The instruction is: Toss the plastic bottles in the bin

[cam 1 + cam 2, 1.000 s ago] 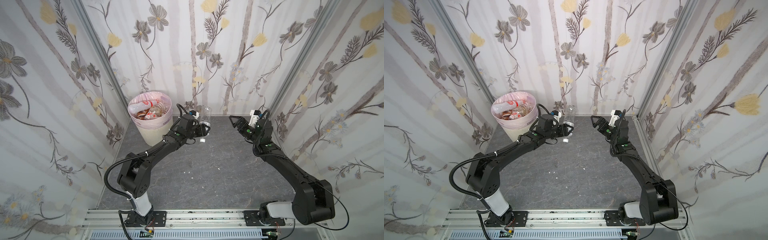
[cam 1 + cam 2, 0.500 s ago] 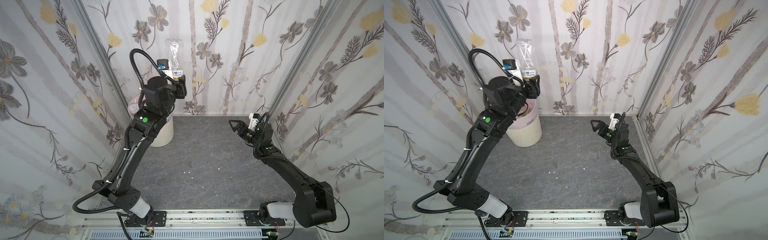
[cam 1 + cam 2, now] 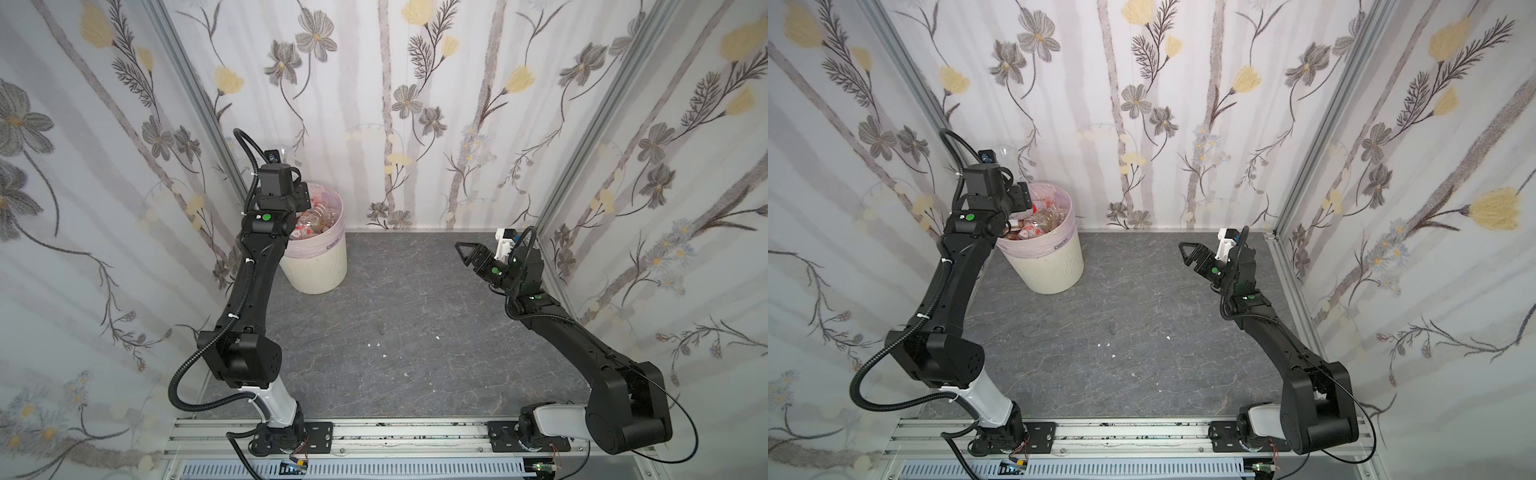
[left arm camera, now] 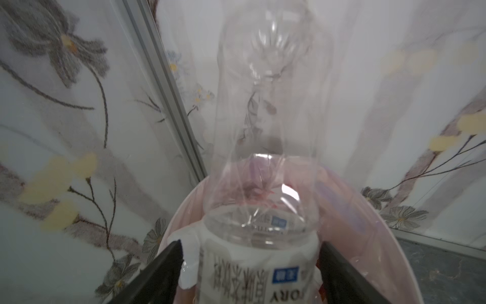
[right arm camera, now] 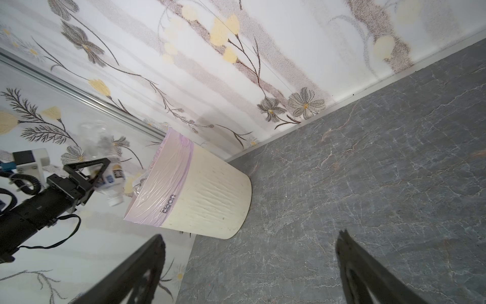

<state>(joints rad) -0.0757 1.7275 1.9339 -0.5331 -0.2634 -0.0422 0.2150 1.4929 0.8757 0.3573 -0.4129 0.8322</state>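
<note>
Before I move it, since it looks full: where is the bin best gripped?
Pinch the rim of the bin from above, on the side facing the open floor. The ribbed wall is wide and tapers downward, so likely slips; the left end effector, a clear bottle between its jaws, hangs over the corner side.

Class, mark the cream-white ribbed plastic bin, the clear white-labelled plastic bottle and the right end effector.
Cream-white ribbed plastic bin (image 3: 320,272): in a top view, side wall.
Clear white-labelled plastic bottle (image 4: 265,118): left wrist view, transparent body.
Right end effector (image 3: 462,254): in a top view, midway between fingertips.
</note>
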